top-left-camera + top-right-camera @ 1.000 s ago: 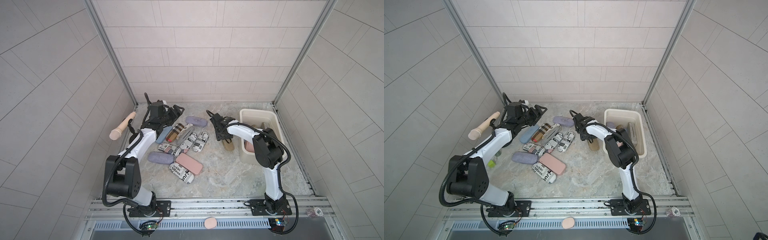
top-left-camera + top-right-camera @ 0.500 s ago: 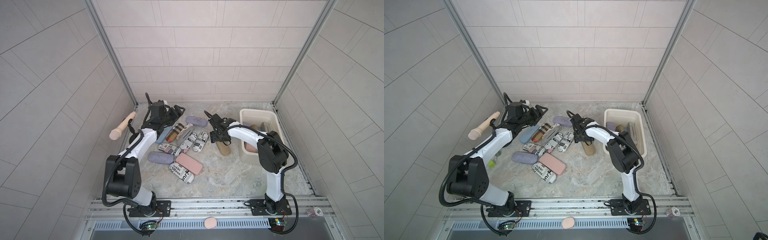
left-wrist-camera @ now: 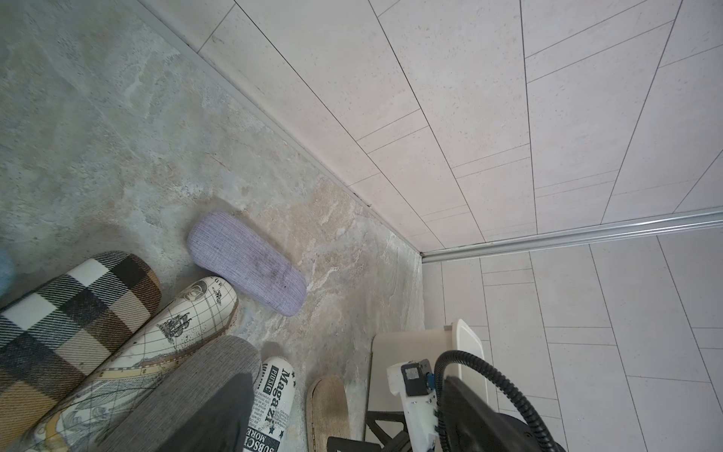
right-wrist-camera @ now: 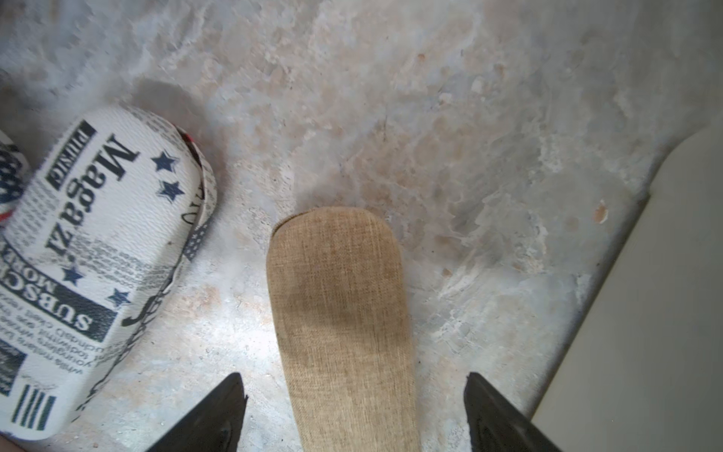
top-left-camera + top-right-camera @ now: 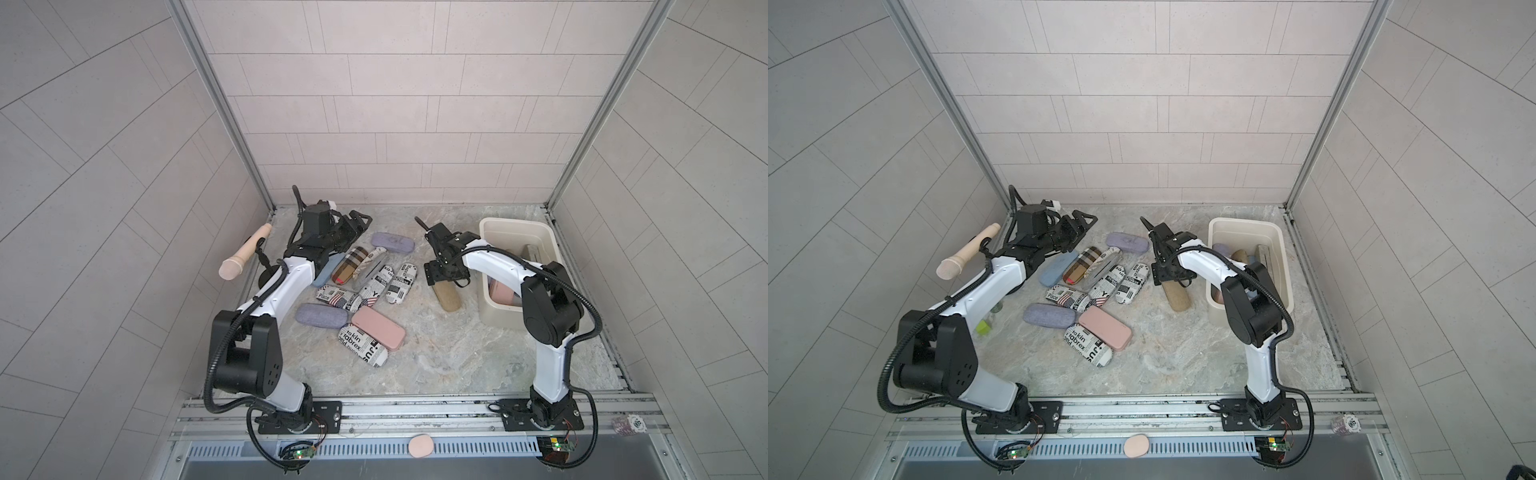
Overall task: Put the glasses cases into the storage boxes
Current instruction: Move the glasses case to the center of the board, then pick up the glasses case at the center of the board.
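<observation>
Right gripper (image 4: 352, 375) gaped astride tan case (image 4: 344, 313), unheld | left gripper (image 5: 358, 222) gaped, empty | risk: off-centre pinch skidding case into 3-o'clock tub (image 5: 484, 305)

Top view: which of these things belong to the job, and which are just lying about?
Job:
cream tub
tan case
pink case
plaid case
lilac case
blue-grey case
newsprint cases

Lying about:
beige rod
pink pad
green bit
round token
</observation>
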`<state>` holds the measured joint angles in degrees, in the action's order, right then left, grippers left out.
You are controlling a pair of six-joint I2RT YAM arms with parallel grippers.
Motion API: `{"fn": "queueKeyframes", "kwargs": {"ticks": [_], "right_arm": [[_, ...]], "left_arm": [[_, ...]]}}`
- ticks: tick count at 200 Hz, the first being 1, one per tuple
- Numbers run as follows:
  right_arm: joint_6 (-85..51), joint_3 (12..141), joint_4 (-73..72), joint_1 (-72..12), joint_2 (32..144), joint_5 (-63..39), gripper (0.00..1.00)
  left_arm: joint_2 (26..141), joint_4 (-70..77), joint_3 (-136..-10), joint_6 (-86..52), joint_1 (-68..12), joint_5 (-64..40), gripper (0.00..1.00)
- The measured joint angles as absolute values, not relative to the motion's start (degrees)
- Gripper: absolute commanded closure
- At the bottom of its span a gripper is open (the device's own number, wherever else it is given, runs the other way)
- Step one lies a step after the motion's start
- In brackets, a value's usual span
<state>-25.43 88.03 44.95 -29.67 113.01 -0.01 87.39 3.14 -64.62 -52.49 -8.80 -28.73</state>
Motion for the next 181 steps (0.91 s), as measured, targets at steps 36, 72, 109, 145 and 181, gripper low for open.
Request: {"fn": "queueKeyframes", "kwargs": {"ticks": [36, 72, 109, 145, 181], "right_arm": [[-24.1, 86.3, 44.9, -29.7, 115.2, -1.5, 0.21], [-23.7, 85.2, 44.8, -29.7, 116.4, -2.8, 0.29], [-23.6, 85.2, 44.6, -29.7, 116.7, -3.0, 0.4], [-23.1, 85.3, 44.3, -30.0, 116.2, -3.0, 0.42], [-23.0, 86.7, 44.9, -30.4, 110.9, -3.9, 0.44]], "left_arm": [[87.4, 3.1, -64.6, -52.5, -8.8, -28.7, 0.17], [87.4, 3.1, -64.6, -52.5, -8.9, -28.7, 0.17], [87.4, 3.1, -64.6, -52.5, -9.0, -28.7, 0.17], [87.4, 3.1, -64.6, -52.4, -9.0, -28.7, 0.17], [87.4, 3.1, -64.6, -52.4, -9.0, -28.7, 0.17]]}}
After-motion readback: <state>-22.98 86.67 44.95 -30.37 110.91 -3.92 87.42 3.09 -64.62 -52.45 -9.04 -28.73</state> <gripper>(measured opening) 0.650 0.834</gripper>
